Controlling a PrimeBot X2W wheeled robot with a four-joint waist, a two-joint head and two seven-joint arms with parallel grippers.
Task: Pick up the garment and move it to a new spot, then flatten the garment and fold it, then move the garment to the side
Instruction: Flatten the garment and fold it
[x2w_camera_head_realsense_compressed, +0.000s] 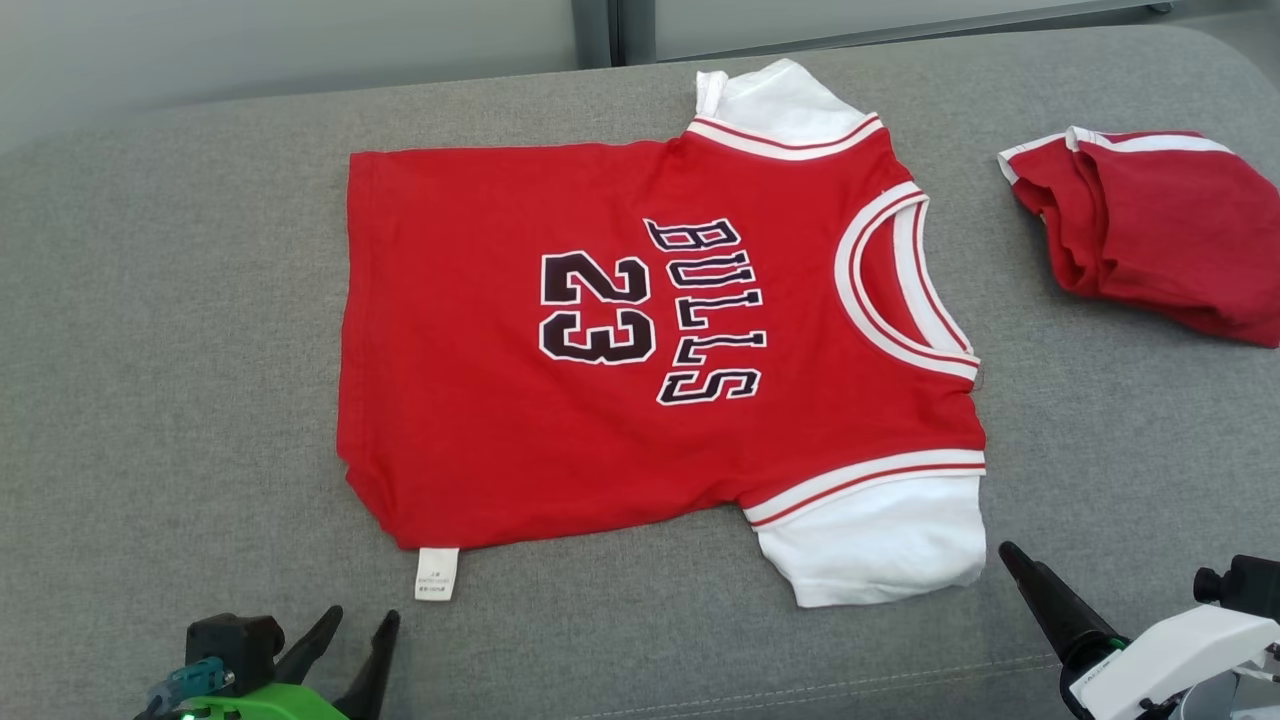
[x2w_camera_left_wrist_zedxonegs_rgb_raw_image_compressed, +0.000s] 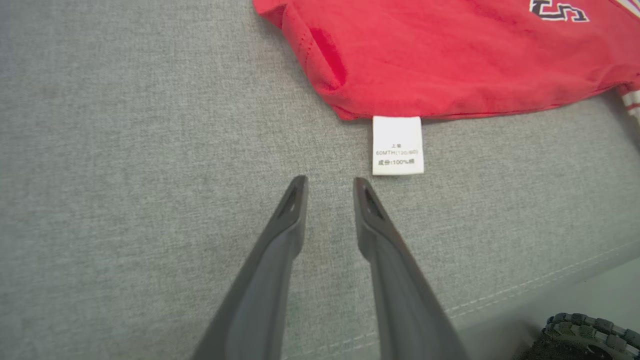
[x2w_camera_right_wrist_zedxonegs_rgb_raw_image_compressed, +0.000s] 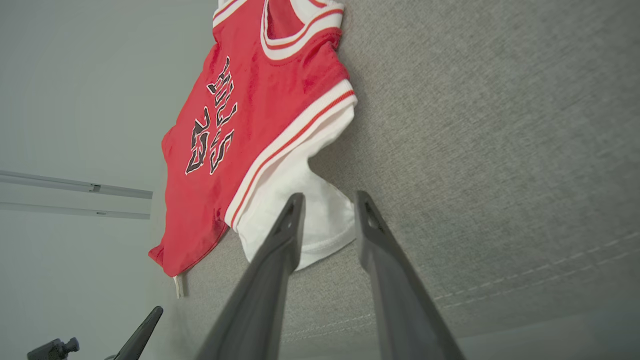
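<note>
Head view: a red basketball jersey with white sleeves and black "BULLS 23" lettering (x2w_camera_head_realsense_compressed: 640, 330) lies spread flat on the grey woven-fabric surface (x2w_camera_head_realsense_compressed: 170, 350), ahead of both grippers. The left gripper (x2w_camera_head_realsense_compressed: 360, 628) sits just short of the hem corner, fingers a little apart and empty. A small white care label (x2w_camera_head_realsense_compressed: 437, 574) pokes from the hem just beyond its tips. The right gripper (x2w_camera_head_realsense_compressed: 1045, 595) shows one dark finger, its tip just beside the near white sleeve (x2w_camera_head_realsense_compressed: 880, 545). A folded red-and-white garment (x2w_camera_head_realsense_compressed: 1150, 235) lies well ahead of that gripper.

Left wrist view: the left gripper (x2w_camera_left_wrist_zedxonegs_rgb_raw_image_compressed: 330, 186) hovers over bare fabric, a narrow gap between its fingers and nothing in it. The care label (x2w_camera_left_wrist_zedxonegs_rgb_raw_image_compressed: 398, 145) lies just past the right-hand fingertip, with the jersey's (x2w_camera_left_wrist_zedxonegs_rgb_raw_image_compressed: 450, 60) hem beyond.

Right wrist view: the right gripper (x2w_camera_right_wrist_zedxonegs_rgb_raw_image_compressed: 330, 200) is slightly parted and holds nothing. The white sleeve (x2w_camera_right_wrist_zedxonegs_rgb_raw_image_compressed: 320, 220) lies right at its tips; contact cannot be told.
</note>
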